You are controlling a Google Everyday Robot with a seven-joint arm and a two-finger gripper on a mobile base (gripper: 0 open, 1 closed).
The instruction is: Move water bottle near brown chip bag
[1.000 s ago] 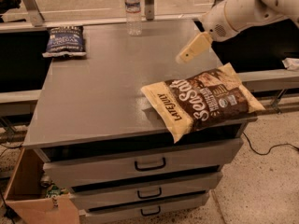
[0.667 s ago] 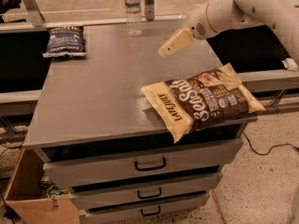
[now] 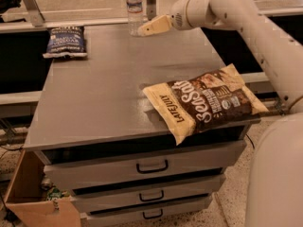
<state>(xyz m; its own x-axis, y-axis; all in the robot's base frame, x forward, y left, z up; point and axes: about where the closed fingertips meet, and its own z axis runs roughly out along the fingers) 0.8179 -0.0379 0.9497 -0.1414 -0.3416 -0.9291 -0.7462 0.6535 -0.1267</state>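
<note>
The water bottle [image 3: 135, 6] stands upright, well beyond the brown bag [image 3: 206, 100], not yet lifted. The gripper [image 3: 143, 30] hovers between them, close by the bottle; open or closed, I cannot tell. Grasping and carrying both seem left to do.

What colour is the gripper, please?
Cream, in the camera view; the gripper hovers beside the water bottle.

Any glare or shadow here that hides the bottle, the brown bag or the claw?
Camera view: warm, even light, no harsh glare. The bottle stands clear against the pale background at the far edge of the table; the claw, just beside it, is brightly lit; the brown bag shows fully, shadow only under its overhang.
</note>
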